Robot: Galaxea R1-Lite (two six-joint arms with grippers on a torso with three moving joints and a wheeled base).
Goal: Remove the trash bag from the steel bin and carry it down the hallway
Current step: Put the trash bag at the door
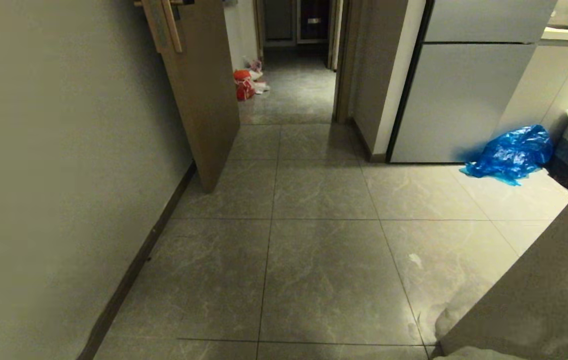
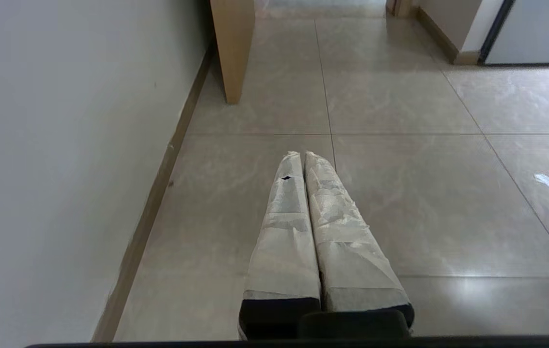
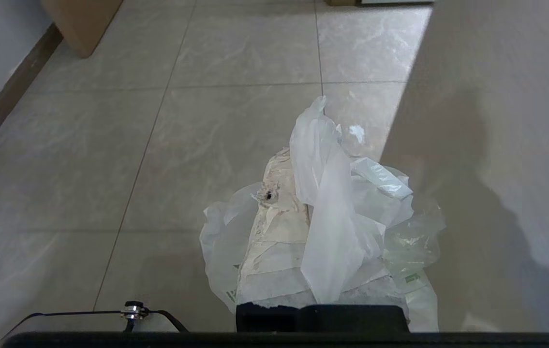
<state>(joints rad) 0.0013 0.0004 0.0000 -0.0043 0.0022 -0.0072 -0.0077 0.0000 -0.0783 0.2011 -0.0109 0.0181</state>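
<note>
Trash bag [image 3: 332, 217] clamped in right gripper [image 3: 298, 159], left gripper [image 2: 303, 157] closed empty, over hallway [image 1: 314, 260] tiles

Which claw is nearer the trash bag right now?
Right. The right claw is shut on the trash bag, which drapes over its fingers. The left claw is shut and empty, with no bag near it.

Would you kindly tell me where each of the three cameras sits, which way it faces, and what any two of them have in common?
Head view: on the robot's head, looking forward and down the hallway past a fridge and a blue bag; no arm shows.
Left wrist view: behind the left pincer, shut and empty, aimed along the floor.
Right wrist view: behind the right pincer, shut on the trash bag.
Shared: all three show the open wooden door and the grey floor tiles.
</note>
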